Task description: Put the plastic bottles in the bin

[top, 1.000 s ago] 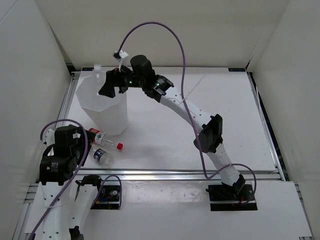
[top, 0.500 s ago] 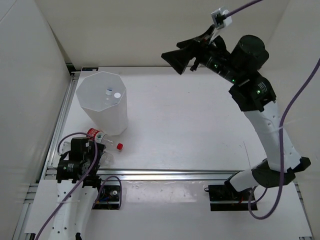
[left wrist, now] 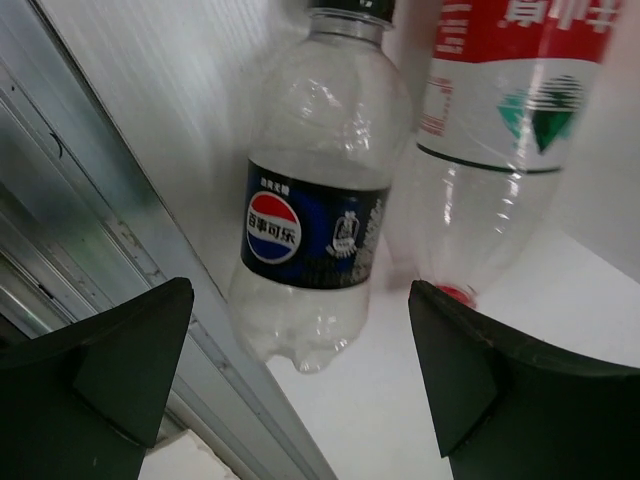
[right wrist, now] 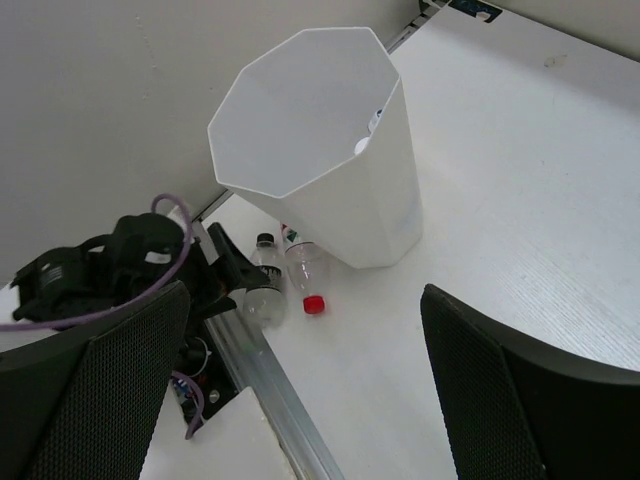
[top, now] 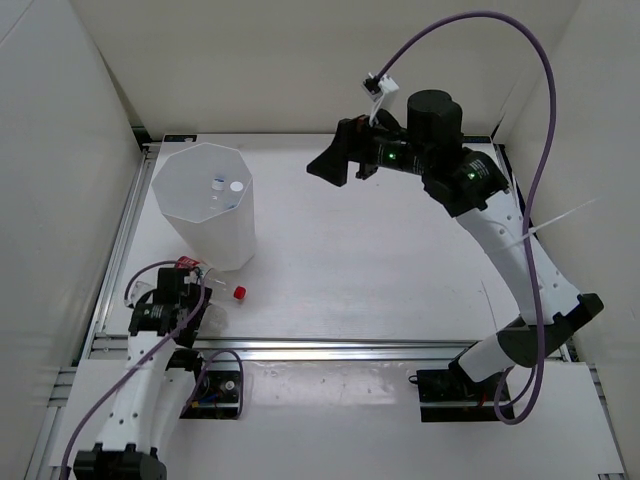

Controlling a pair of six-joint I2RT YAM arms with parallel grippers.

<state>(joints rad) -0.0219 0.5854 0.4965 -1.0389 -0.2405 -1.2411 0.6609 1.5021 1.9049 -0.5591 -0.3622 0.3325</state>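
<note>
dark-capped bottle [left wrist: 312, 230] ahead of left pincer [left wrist: 300, 292]

Red-labelled bottle [left wrist: 505, 120] is cut off by upper edge

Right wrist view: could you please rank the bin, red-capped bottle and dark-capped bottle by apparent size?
1. bin, by far the largest.
2. red-capped bottle and dark-capped bottle: too alike to rank.

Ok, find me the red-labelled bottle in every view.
Top external: red-labelled bottle lies lower left, at the foot of the bin.
Left wrist: upper right, beside the blue-labelled bottle.
Right wrist: left of centre, below the bin.
Shared landmark: the metal rail.
</note>
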